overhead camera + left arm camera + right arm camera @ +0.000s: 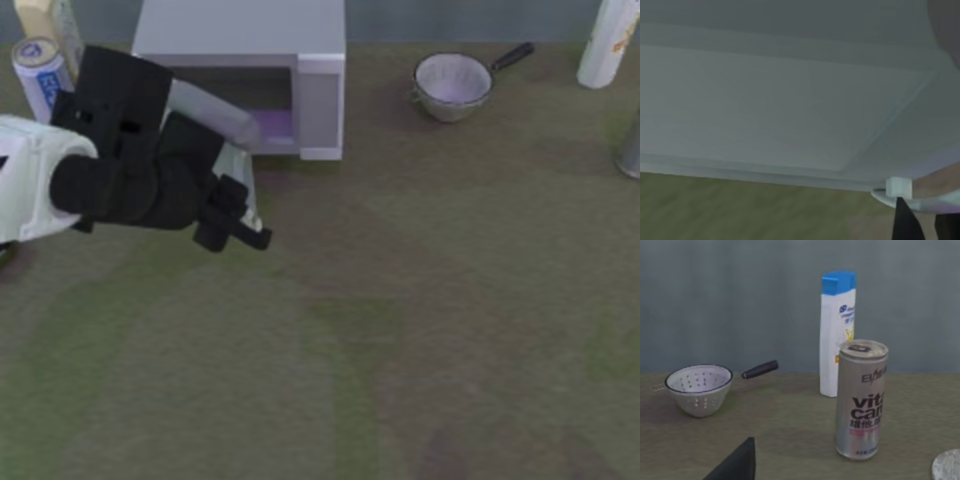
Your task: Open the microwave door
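Microwave at table's far left; microwave door swung partly open, purple interior showing. Left gripper just in front of door's free edge (finger spread and grasp: cannot tell). Right gripper out of top view.

A rendered kitchen-like tabletop: a silver-grey boxy microwave, a white perforated colander with a black handle, a silver drinks can and a white blue-capped bottle on a mottled green-brown worktop.
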Controlling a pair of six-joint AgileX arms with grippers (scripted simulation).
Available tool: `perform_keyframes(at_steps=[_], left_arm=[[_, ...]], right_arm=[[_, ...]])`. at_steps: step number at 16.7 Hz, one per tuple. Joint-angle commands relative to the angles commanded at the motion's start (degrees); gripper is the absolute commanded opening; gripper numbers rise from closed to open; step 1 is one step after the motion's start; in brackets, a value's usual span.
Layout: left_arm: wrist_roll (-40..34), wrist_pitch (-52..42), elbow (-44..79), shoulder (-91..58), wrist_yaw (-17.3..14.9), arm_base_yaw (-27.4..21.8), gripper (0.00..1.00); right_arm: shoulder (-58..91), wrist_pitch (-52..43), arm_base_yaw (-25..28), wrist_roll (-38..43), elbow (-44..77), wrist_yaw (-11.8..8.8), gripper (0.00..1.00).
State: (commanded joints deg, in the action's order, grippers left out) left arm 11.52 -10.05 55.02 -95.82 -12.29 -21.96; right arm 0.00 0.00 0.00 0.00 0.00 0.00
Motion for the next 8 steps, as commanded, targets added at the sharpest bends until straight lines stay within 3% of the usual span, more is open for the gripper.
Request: perform_keyframes(at_steps=[8], left_arm=[[3.32, -0.68, -0.55, 0.75, -1.98, 1.8, 0.0]], right_arm=[[0.0, 0.0, 0.0, 0.0, 0.0, 0.0, 1.0]])
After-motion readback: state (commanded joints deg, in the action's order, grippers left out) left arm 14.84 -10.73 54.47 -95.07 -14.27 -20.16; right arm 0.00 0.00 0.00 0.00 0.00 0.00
